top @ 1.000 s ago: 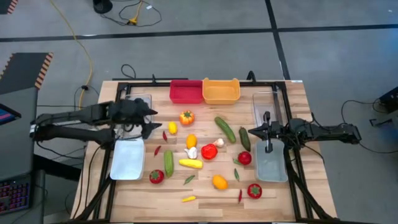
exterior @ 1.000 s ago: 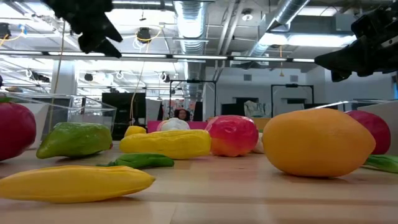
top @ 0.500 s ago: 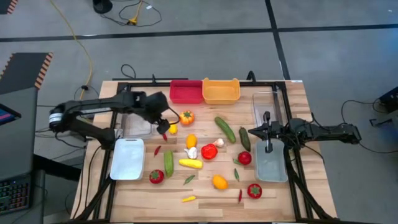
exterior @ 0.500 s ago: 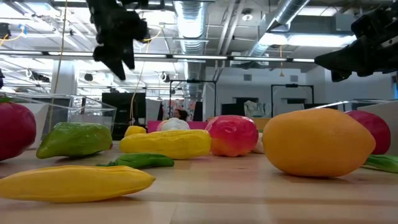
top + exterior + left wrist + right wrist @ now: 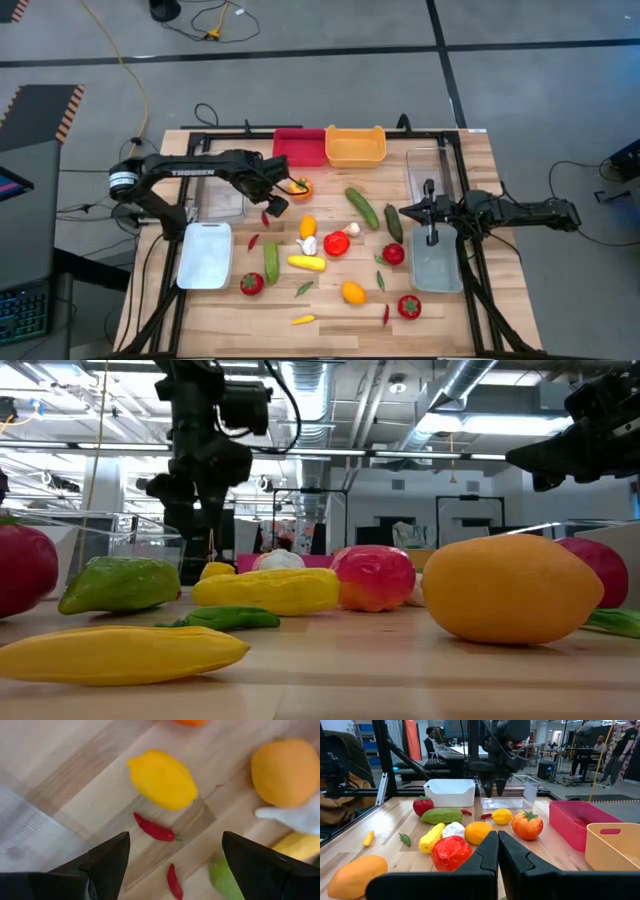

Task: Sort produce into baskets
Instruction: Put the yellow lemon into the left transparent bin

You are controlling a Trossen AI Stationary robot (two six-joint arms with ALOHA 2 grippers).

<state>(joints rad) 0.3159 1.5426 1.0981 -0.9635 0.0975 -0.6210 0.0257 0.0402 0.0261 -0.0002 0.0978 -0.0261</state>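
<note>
High view: pale wood-plank worktop (image 5: 455,310) w/ black frame rails, grey floor around. Left end effector (image 5: 277,196) hangs over the yellow lemon (image 5: 277,206), fingers spread, nothing held; left wrist view shows the lemon (image 5: 162,779) smooth and oval, a thin glossy red chili (image 5: 154,828) just beside it. Right end effector (image 5: 408,213) clenched, empty, near the dark green cucumber (image 5: 393,223), above the clear tub (image 5: 437,262). Red bin (image 5: 299,147) and orange-yellow bin (image 5: 355,146) touch side by side at the far edge, both rectangular plastic. White tray (image 5: 205,255) at left. Produce scattered mid-worktop: ribbed orange tomato (image 5: 300,188), white garlic (image 5: 308,245), round red tomato (image 5: 336,243). Low view: open ceiling w/ ducts and strip lights.
</note>
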